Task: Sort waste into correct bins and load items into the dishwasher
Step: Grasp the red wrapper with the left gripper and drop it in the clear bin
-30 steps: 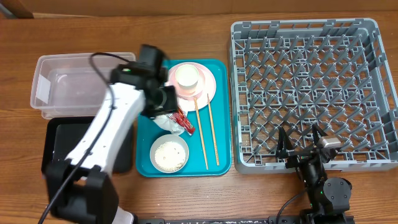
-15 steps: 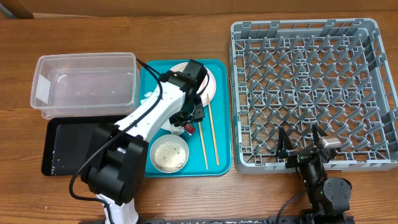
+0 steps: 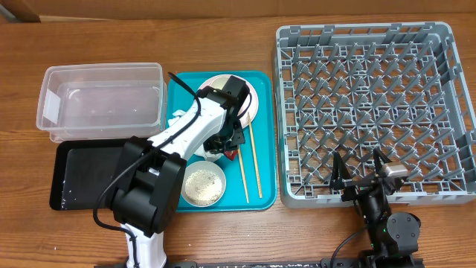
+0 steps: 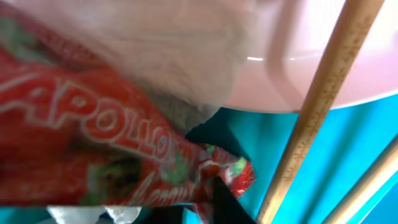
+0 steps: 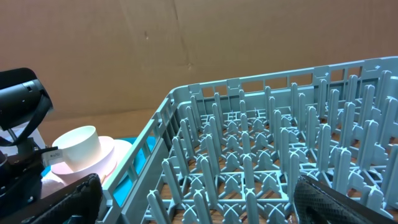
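Wooden bench [image 3: 260,231], teal tray [image 3: 266,134] at centre: the left hand [image 3: 227,145] has come down onto the red snack wrapper [image 4: 112,137] beside the pink plate [image 4: 298,68], narrowing, though a firm clamp I cannot confirm, so binning looks next; the right hand [image 3: 355,173] idles wide apart.

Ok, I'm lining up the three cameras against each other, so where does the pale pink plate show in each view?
Overhead: the pink plate sits at the far end of the teal tray, partly covered.
Left wrist: it fills the upper right, behind a chopstick.
Right wrist: lower left, under the white cup.
Shared landmark: the teal tray, under the plate overhead and in the left wrist view.
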{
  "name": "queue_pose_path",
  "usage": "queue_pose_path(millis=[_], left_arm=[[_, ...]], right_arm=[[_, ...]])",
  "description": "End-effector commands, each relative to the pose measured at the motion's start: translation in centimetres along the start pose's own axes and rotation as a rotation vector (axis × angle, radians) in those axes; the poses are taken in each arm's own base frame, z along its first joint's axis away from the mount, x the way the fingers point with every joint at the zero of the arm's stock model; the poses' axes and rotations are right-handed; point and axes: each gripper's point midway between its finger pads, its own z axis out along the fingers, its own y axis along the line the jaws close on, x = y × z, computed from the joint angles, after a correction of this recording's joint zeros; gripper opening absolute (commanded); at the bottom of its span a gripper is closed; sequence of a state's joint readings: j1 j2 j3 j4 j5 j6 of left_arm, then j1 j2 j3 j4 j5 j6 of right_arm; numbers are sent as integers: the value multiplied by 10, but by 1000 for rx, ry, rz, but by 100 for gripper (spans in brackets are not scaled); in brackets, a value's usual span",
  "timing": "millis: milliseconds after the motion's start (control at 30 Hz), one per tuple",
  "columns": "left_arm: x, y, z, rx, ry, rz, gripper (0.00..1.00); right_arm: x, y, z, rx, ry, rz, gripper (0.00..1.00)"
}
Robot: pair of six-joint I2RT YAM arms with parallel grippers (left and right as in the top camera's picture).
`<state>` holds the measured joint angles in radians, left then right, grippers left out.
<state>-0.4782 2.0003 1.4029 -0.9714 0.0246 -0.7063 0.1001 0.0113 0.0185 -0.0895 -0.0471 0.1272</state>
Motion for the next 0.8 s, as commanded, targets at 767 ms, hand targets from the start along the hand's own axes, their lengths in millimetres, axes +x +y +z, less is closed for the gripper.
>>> queue_pose_path(millis=[767], left_arm=[[-118, 149, -170, -47, -334, -331, 4]], right_arm=[[1, 0, 0, -1, -6, 2, 100]])
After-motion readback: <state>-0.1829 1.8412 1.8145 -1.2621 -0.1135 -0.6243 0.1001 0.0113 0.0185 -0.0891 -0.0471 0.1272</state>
